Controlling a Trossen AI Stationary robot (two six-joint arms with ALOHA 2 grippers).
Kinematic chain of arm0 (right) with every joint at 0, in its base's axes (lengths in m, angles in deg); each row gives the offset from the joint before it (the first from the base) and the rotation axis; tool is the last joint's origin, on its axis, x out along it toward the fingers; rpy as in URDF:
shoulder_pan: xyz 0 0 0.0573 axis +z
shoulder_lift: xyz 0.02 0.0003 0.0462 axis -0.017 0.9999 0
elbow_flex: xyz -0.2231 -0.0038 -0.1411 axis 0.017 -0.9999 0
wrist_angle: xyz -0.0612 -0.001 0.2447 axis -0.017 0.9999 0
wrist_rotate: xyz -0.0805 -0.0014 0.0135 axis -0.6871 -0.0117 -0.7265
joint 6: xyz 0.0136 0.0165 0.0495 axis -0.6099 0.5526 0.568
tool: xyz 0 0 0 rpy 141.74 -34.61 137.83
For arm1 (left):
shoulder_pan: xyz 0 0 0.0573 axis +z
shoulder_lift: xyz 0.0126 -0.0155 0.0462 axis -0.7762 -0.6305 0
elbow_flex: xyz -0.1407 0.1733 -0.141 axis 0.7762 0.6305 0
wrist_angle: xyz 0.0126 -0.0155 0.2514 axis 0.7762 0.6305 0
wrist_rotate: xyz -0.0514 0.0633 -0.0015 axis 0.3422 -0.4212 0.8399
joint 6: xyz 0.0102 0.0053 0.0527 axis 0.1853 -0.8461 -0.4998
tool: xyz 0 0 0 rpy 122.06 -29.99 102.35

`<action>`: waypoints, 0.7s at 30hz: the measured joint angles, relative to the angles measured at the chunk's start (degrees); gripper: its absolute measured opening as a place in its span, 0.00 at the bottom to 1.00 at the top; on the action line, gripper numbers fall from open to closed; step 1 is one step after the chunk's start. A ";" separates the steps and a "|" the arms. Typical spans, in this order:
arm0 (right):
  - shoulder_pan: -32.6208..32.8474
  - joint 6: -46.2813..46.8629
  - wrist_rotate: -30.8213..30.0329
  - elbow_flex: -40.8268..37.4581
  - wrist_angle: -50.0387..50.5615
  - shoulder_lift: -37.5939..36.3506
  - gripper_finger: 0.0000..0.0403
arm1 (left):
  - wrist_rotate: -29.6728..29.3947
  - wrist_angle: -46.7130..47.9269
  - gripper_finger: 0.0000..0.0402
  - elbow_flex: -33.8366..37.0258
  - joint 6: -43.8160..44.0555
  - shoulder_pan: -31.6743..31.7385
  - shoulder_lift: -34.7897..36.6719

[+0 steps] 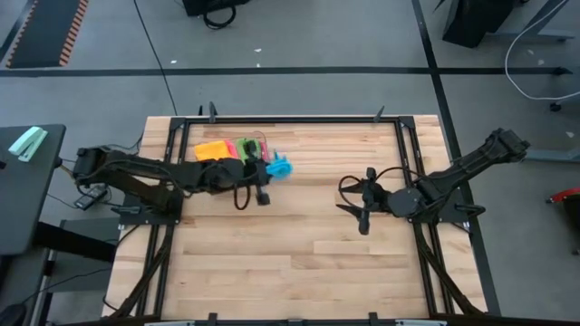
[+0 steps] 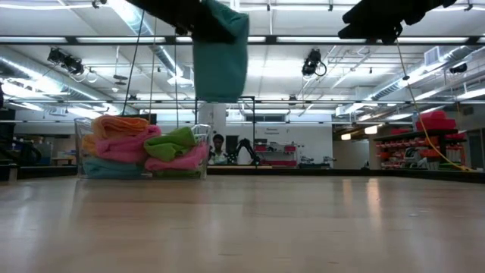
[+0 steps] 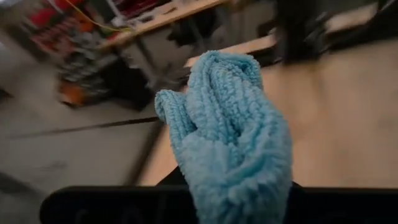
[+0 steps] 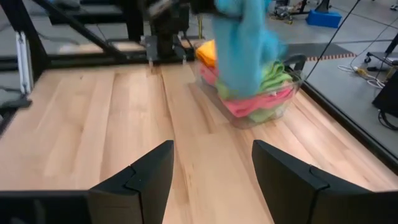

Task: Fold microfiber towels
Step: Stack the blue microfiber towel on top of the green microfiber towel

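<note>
A clear bin at the table's far left holds bunched orange, pink and green microfiber towels. A light blue towel hangs in the air just right of the bin. My left gripper is shut on it, high above the table. The same blue towel shows over the bin in the right wrist view. My right gripper stands open over bare wood at the table's right, with nothing between its fingers. In the high view my right gripper points toward the table's left. My left gripper holds a gathered bunch of the blue towel, several layers thick. The bunched cloth bulges over the fingers and hides them. The gripper comes nearly level from the table's left. The towel hangs slack below it, and its lower end is clear of the table and the bin.
Black frame rails run along the table's left, right and far sides. Bare wood lies between the arms and toward the near edge. A person stands far off in the room behind the table.
</note>
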 joint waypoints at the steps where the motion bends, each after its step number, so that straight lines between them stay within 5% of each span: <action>1: 0.00 0.00 0.02 -0.02 0.31 0.20 0.56 | -1.19 0.78 0.07 -0.02 -2.55 0.47 0.63; 8: 0.00 1.14 -0.44 -0.02 -0.53 1.75 0.56 | -5.70 7.73 0.09 -0.04 -20.42 5.26 2.10; 21: 0.04 3.58 0.20 -0.02 -0.09 2.40 0.56 | -1.18 9.49 0.07 1.84 -31.82 17.54 2.10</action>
